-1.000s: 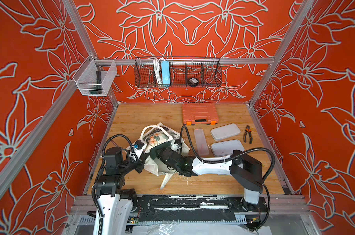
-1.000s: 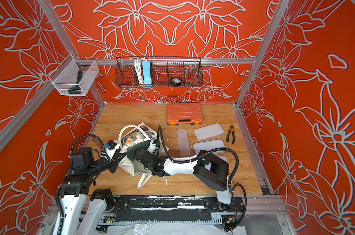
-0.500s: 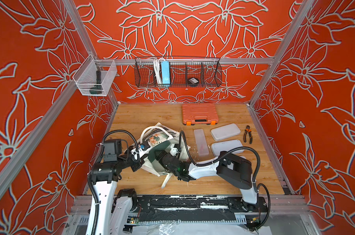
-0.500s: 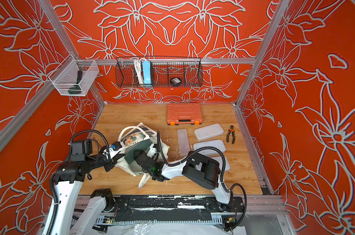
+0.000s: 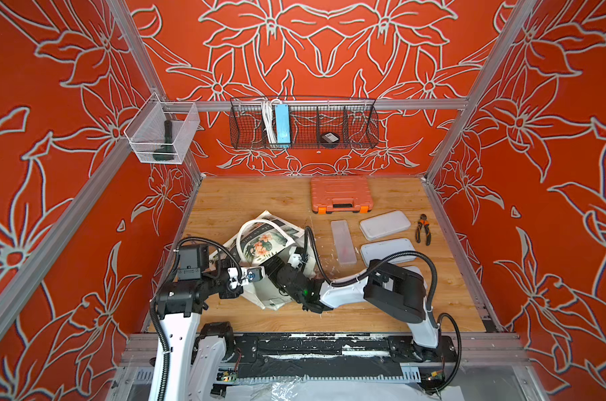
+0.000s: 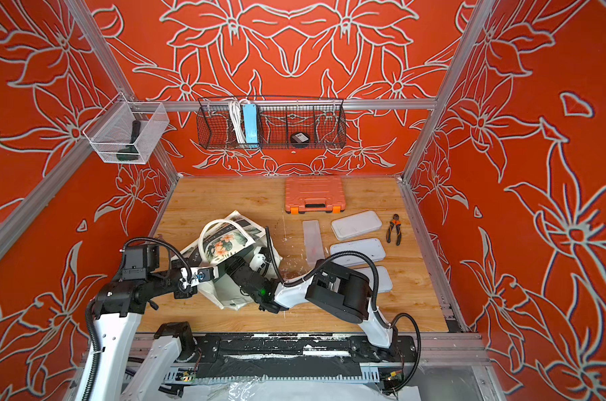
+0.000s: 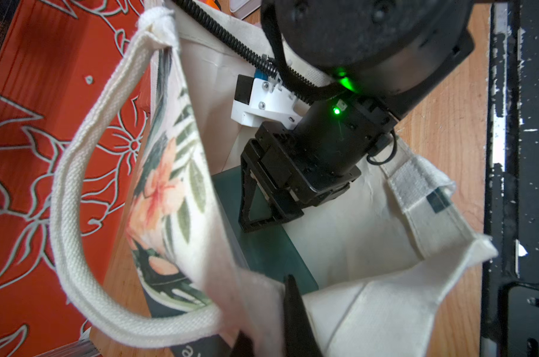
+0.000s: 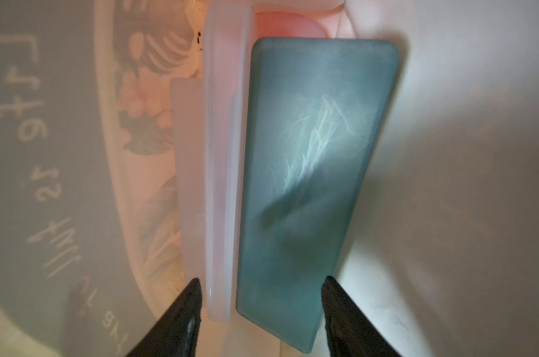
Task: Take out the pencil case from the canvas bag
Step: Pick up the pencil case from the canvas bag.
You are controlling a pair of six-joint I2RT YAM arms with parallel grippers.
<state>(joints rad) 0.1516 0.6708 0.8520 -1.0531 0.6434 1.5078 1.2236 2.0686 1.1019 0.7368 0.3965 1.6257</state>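
Since a second ago, the left wrist has turned and the right arm has pushed deeper into the bag's mouth.

Left: I see the left gripper (image 5: 255, 274) closed on the cream rim of the canvas bag (image 5: 264, 243), holding the mouth open. The left wrist view shows its dark fingers (image 7: 292, 309) pinching a fold of that cloth.

Centre: the canvas bag lies on the wooden table (image 5: 246, 201) near the left wall in both top views (image 6: 225, 244). It is cream-white, with a looped handle, a peach flower among green leaves, and dark panels carrying pale lettering.

Inside the bag: the teal pencil case (image 8: 308, 170) is a flat, translucent slab with rounded corners and pale scuffs on its face. It rests against the inner cloth. A frosted case (image 8: 221, 154) stands on edge, touching its long side.

Centre-right: the right gripper (image 8: 260, 284) is inside the bag, its jaws partly apart and straddling the near ends of both cases. I cannot tell whether the pads touch them. The left wrist view shows the same gripper (image 7: 262, 210) over the teal slab (image 7: 268, 247).

Right: an orange tool case (image 5: 341, 194), four frosted cases (image 5: 384, 225) and pliers (image 5: 423, 229) lie on the table, apart from the bag.
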